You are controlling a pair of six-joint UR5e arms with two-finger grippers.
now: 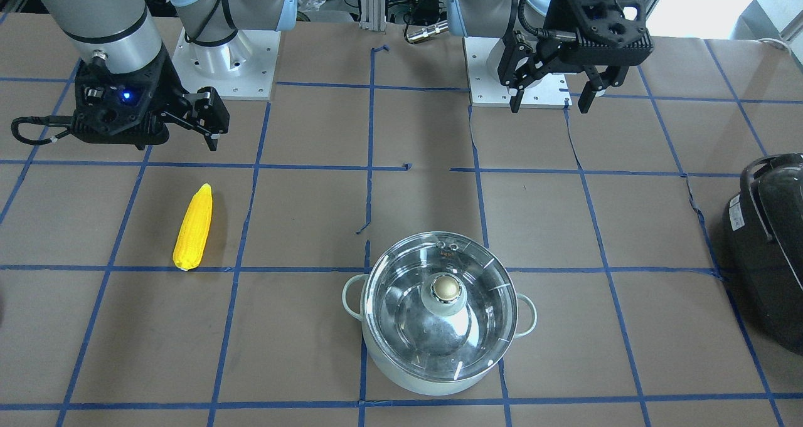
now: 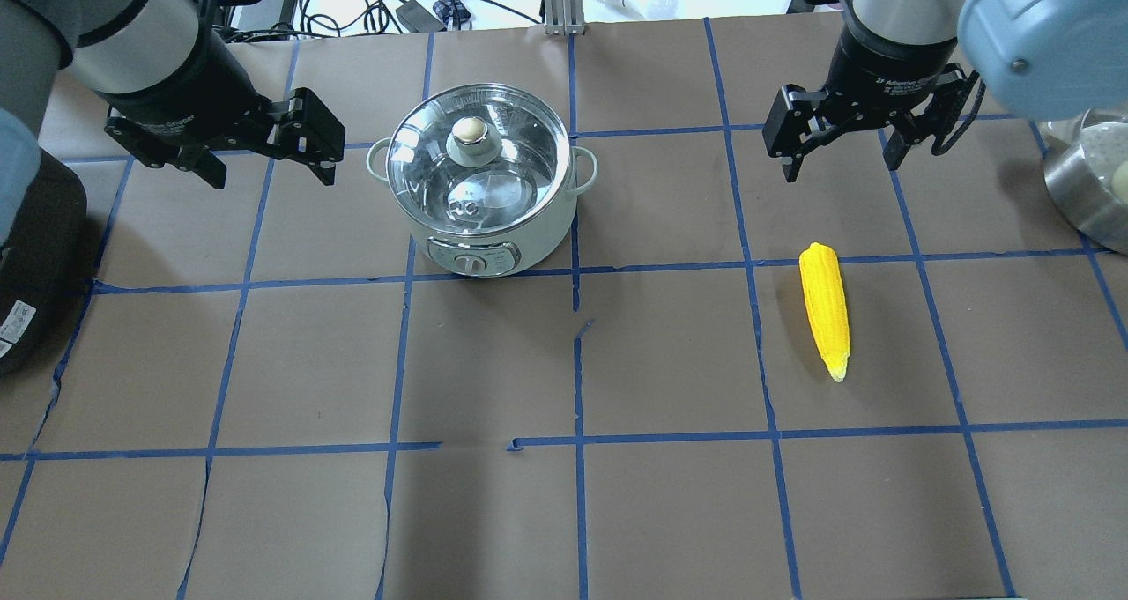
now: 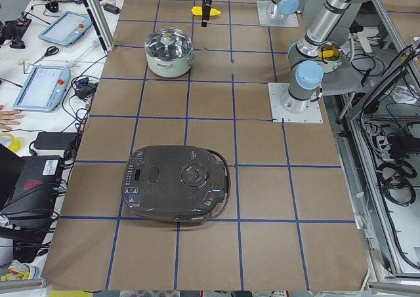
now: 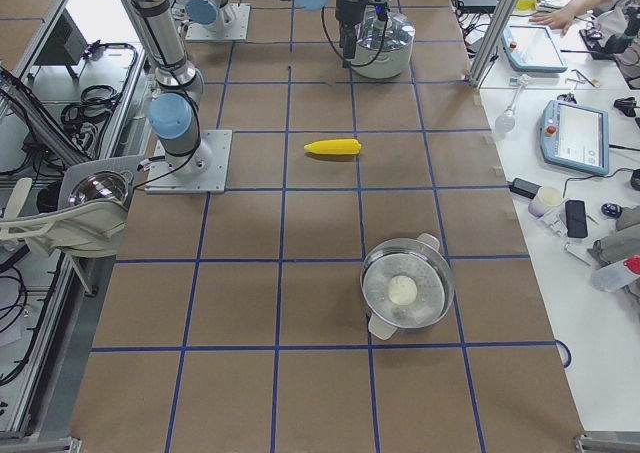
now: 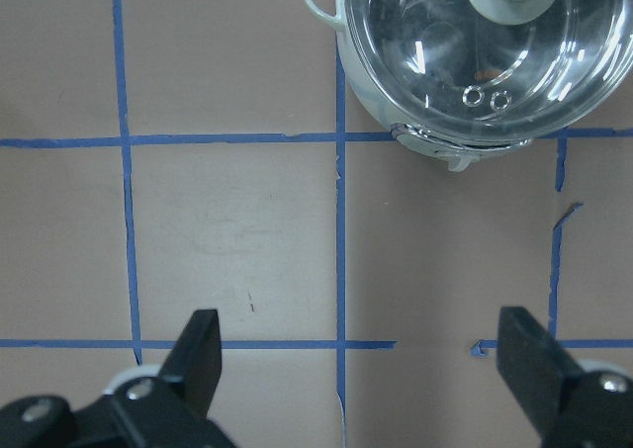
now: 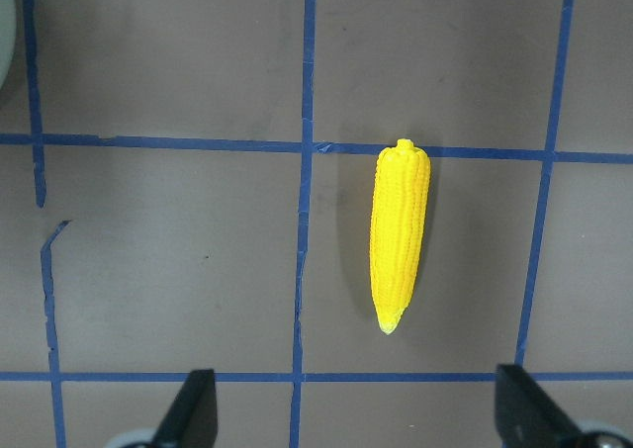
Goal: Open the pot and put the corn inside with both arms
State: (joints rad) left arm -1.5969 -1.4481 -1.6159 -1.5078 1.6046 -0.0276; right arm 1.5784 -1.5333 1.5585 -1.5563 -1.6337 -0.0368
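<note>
The pot (image 2: 538, 230) stands on the bench (image 2: 670, 362), left of the middle in the overhead view; its glass lid (image 2: 520, 159) sits on the rim with the beige knob (image 2: 470, 129) on top. The corn (image 2: 826, 309) lies flat on the bench on the robot's right side, well apart from the pot, with its pointed tip toward the robot. The left gripper (image 2: 271, 173) hovers above the bench just beside the pot, touching nothing; its jaws are spread wide and hold nothing. The right gripper (image 2: 839, 166) hovers near the blunt end of the corn, on the side away from the robot; its jaws are also wide and empty, and the corn is clear of both fingers. A black appliance (image 3: 176, 183) sits at the bench's left end; a steel pot (image 4: 407, 293) without a lid sits toward the right end.
</note>
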